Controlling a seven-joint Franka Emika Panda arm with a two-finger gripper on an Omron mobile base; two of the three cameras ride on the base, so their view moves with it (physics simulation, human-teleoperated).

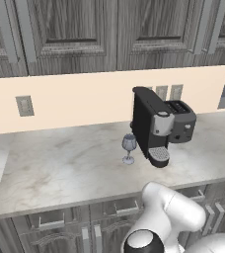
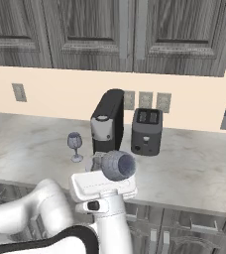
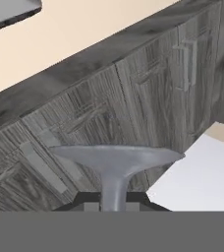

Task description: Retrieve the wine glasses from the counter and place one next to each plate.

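From the left base view: saw one wine glass (image 1: 129,148) upright on the counter (image 1: 70,170), near the middle, well in from the front edge, just beside the left face of the black coffee machine (image 1: 150,127), with the toaster (image 1: 181,120) behind that; pincer itself cut off behind the white arm at the bottom. From the right base view: saw the same standing glass at the coffee machine's left, apart from it, and a second wine glass (image 2: 118,165) carried in front of the counter's front edge, tipped over so the bowl faced toward the camera and up, long axis roughly level rather than upright; pincer (image 2: 101,171) hidden behind that bowl, so judged closed on the stem, not seen directly. From the hand view: looked at the stem from the side, the round foot (image 3: 116,158) nearly edge-on, stem rising between the dark fingertips (image 3: 87,203), jaws closed on it; long axis crosswise to the pincer. Behind it, cabinet doors (image 3: 148,98) rolled at a slant. Plates hidden everywhere, so direction to the setting-down spot could not be told; standing glass left for a later trip, probably.
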